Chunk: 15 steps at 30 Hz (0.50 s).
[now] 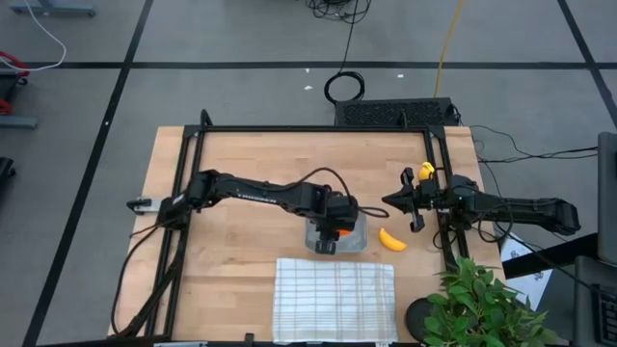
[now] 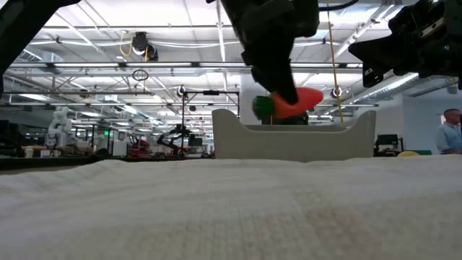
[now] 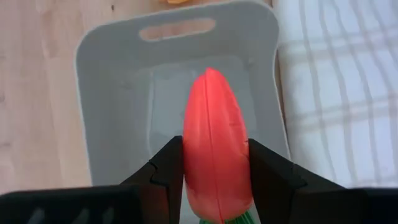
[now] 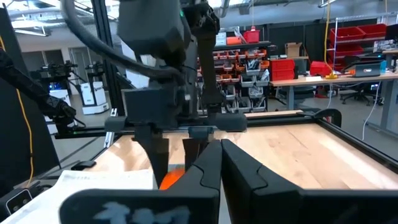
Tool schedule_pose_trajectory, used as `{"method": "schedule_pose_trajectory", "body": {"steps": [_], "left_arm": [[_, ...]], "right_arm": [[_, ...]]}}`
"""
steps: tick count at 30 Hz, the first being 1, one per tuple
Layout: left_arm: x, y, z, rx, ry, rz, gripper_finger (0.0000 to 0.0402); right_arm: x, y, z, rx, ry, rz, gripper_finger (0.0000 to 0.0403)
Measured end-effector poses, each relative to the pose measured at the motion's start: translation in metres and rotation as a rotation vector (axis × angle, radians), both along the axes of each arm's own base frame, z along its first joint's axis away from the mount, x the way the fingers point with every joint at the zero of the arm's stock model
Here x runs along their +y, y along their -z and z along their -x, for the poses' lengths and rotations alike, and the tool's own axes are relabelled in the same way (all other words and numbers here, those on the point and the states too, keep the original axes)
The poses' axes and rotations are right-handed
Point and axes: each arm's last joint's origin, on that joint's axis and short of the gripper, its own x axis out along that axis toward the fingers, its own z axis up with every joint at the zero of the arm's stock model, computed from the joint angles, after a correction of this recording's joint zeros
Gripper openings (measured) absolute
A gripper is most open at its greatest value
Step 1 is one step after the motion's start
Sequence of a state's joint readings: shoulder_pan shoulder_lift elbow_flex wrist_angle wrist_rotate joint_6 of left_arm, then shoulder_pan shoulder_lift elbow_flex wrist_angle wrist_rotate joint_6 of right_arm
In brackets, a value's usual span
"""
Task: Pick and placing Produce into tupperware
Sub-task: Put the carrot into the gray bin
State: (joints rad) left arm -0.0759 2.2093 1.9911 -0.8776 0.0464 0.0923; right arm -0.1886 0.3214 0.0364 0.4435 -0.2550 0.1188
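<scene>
The orange carrot [image 3: 214, 134] with its green top [image 2: 261, 107] hangs in my left gripper [image 3: 214, 168] over the grey-clear tupperware [image 3: 87, 93], which stands on the wooden table just beyond the white cloth. In the low view the carrot [image 2: 292, 103] lies roughly level, just above the tupperware's rim [image 2: 292, 133]. The yellow banana [image 1: 391, 240] lies on the table right of the tupperware [image 1: 357, 236]. The small round yellow fruit [image 1: 425, 172] sits near the right frame rail. My right gripper [image 1: 395, 202] hovers shut above the table, beyond the banana, touching nothing. My left gripper pinches the carrot between its two fingers [image 3: 165, 171] at the thick end [image 3: 214, 186], just ahead of the green top. It comes from above, pointing down, with the fingers across the carrot. The carrot is lifted clear, about level, over the tupperware's inside.
A white grid-striped cloth [image 1: 335, 299] lies at the table's near edge, in front of the tupperware. A leafy potted plant [image 1: 482, 304] stands at the near right corner. Black frame rails [image 1: 289, 129] border the work area. Bare wood lies left of the tupperware.
</scene>
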Motion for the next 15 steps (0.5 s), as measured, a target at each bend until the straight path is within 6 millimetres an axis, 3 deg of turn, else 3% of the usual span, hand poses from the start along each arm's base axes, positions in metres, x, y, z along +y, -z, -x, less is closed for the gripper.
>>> {"method": "schedule_pose_trajectory", "body": {"steps": [15], "left_arm": [[-0.001, 0.036, 0.0, 0.059, -0.125, 0.033, 0.0136]], "right_arm": [[0.0, 0.0, 0.0, 0.0, 0.0, 0.0, 0.0]]}}
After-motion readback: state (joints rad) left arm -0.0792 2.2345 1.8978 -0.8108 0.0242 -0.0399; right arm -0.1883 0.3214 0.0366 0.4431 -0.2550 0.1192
